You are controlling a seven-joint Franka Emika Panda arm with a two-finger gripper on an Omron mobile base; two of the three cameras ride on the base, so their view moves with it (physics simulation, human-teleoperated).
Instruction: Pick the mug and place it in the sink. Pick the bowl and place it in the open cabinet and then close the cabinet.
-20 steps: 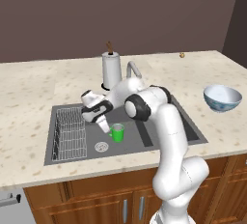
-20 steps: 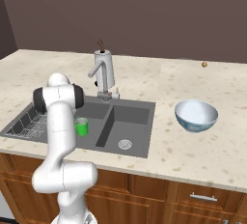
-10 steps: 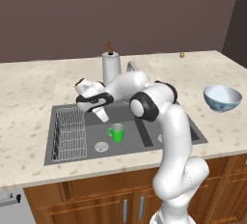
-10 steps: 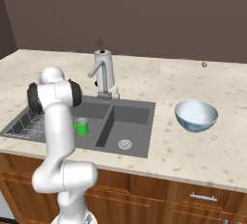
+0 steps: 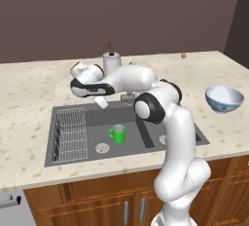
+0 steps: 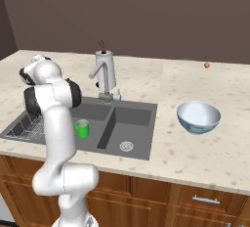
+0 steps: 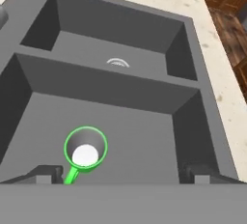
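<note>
The mug [image 5: 117,134] stands upright in the sink's [image 5: 92,114] left basin, beside the rack [image 5: 69,134]. The fingers [image 7: 43,174] hang spread wide above it, holding nothing. The bowl [image 5: 223,99] sits on the counter [image 5: 29,93].

A kitchen — rendered, not real. The landmark is the dark grey two-basin sink [image 5: 127,131] sunk into a speckled beige stone counter [image 5: 29,91]. Behind the sink stands a chrome faucet [image 6: 100,77]; in the sink's left basin lie a wire rack [image 5: 70,133] and a green mug [image 5: 117,133]. On the counter right of the sink sits a white-and-blue bowl [image 6: 198,117]. Below the sink run brown wooden base cabinets [image 6: 195,204] with short silver handles — behind it, a plain dark wall [image 5: 121,10].
</note>
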